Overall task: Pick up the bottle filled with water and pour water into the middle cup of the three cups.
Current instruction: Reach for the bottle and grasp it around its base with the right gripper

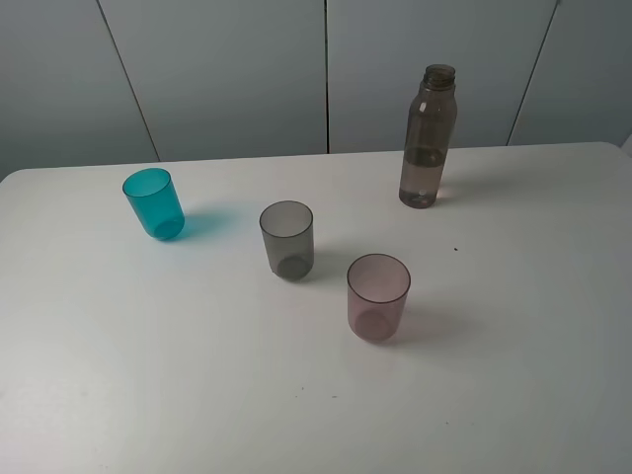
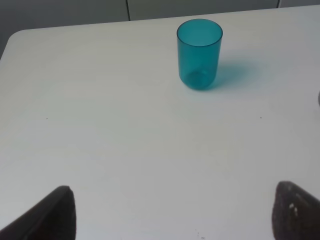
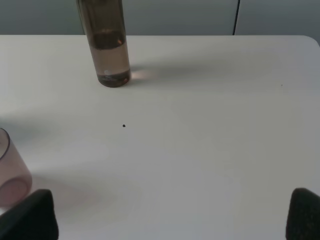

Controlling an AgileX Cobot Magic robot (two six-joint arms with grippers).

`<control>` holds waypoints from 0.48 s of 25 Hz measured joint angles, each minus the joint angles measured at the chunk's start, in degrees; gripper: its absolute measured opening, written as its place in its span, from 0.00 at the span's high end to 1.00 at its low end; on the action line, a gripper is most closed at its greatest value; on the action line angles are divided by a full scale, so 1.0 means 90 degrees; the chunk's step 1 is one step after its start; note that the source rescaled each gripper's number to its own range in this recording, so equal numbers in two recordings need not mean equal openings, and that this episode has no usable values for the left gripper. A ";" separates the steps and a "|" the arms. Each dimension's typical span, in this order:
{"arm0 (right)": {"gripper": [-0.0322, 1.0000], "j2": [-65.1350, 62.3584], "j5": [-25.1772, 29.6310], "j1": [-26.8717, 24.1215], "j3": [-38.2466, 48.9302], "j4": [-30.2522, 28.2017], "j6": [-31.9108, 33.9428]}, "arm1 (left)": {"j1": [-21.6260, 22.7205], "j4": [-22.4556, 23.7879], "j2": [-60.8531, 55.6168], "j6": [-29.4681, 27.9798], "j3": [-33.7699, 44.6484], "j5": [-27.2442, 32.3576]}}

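Exterior high view: a white table [image 1: 523,375] runs from a rounded far-left corner to a rounded far-right corner, and its far edge lies just in front of grey wall panels [image 1: 227,69]. The bottle [image 1: 429,138] stands upright and uncapped near that far edge, right of centre, with water in roughly its lower third. The three cups stand upright in a slanting row, well apart from one another. The teal cup [image 1: 154,203] is far left, the middle cup [image 1: 287,240] is at the centre, and the pink cup [image 1: 378,297] is nearer and to the right. The bottle is well apart from the middle cup, with bare tabletop between them. A small dark speck [image 1: 455,249] lies on the surface to the right of the cups. Broad bare surface spreads to the right of the pink cup and across the near side of the table.

In the left wrist view the left gripper [image 2: 172,215] is spread wide over bare table, holding nothing, with the teal cup well ahead of it. In the right wrist view the right gripper [image 3: 167,215] is likewise spread wide and holding nothing. The pink cup sits beside one of its fingertips [image 3: 32,215], and the bottle stands well ahead
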 joint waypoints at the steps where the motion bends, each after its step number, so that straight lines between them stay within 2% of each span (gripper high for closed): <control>1: 0.04 0.0000 0.0000 0.0000 0.0000 0.0000 0.0000 | 0.0000 0.0000 0.0000 0.0000 0.0000 0.0000; 12: 0.04 0.0000 0.0000 0.0000 0.0000 0.0000 0.0000 | 0.0000 0.0000 0.0000 -0.0022 0.0000 0.0000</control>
